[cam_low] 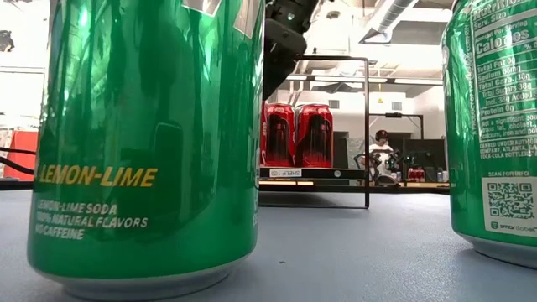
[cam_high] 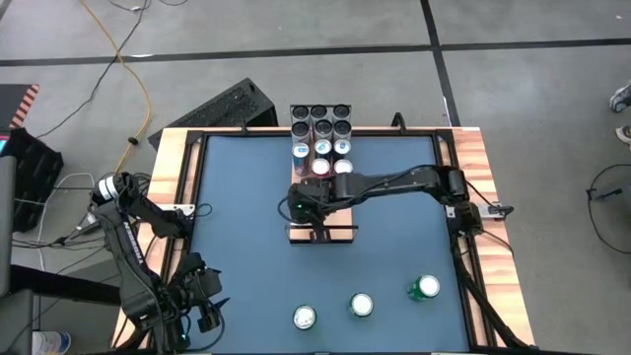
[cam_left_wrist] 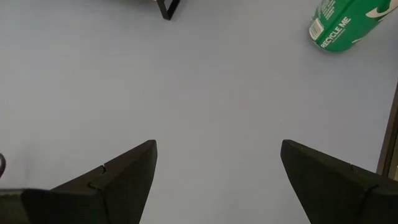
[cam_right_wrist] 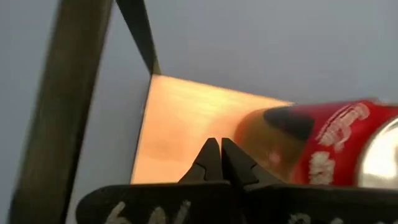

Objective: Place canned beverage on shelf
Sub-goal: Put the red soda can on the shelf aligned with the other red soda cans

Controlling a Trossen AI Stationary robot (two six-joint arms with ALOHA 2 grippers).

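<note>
High view: the shelf runs from table centre toward twelve o'clock, with dark-topped and pale-topped cans packed in rows at its far end. The right gripper reaches in from three o'clock and hangs over the shelf's near end, beside two red cans standing there. Three green cans wait in a row at six o'clock on the blue surface, probably staged for later trips. The left gripper is parked at seven o'clock, clear of the work.

Low view: two green cans loom close at either side; between them, far off, the red cans stand upright on the shelf inside its black wire rail.

Left wrist view: the left gripper has its jaws spread wide and empty over bare surface, one green can off at one o'clock.

Right wrist view: the right gripper has its jaws pressed together on nothing, just above the plank, with a red can just beside them; I judge that can already placed.
</note>
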